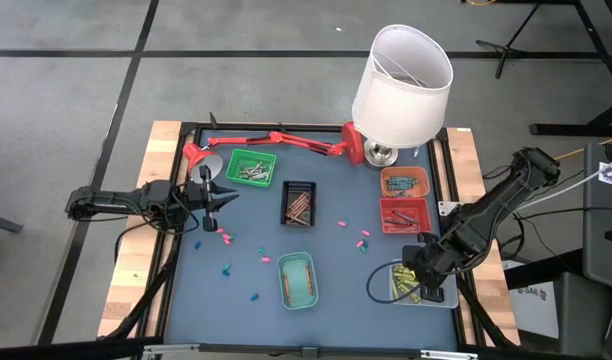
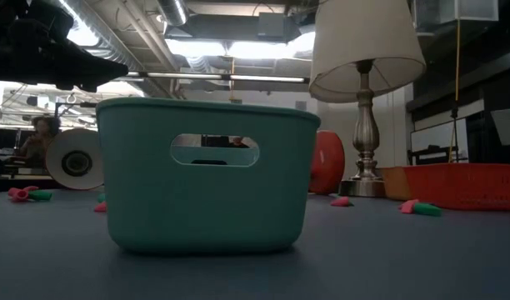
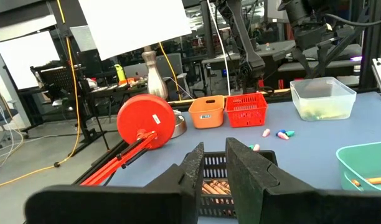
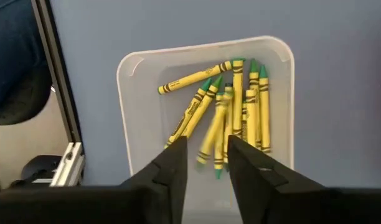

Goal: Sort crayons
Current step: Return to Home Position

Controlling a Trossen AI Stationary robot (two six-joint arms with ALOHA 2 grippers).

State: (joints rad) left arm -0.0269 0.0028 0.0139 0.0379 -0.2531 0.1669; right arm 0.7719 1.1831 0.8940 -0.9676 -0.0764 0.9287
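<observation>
Several yellow and green crayons (image 4: 231,115) lie in a clear tray (image 4: 131,68) at the table's near right. My right gripper (image 4: 207,146) hangs open above them, pointing steeply down; nothing is between its fingers. In the high view it shows over that tray (image 1: 414,272). Loose pink, green and blue crayons (image 1: 223,237) lie scattered on the blue mat, more of them toward the left. My left gripper (image 1: 229,197) waits level at the table's left, its fingers a little apart and empty (image 3: 214,152).
Small trays stand on the mat: green (image 1: 251,168), black (image 1: 299,203), orange (image 1: 404,183), red (image 1: 404,215) and teal (image 1: 297,280). A red desk lamp (image 1: 276,140) lies along the far edge. A white-shaded table lamp (image 1: 403,72) stands at the far right.
</observation>
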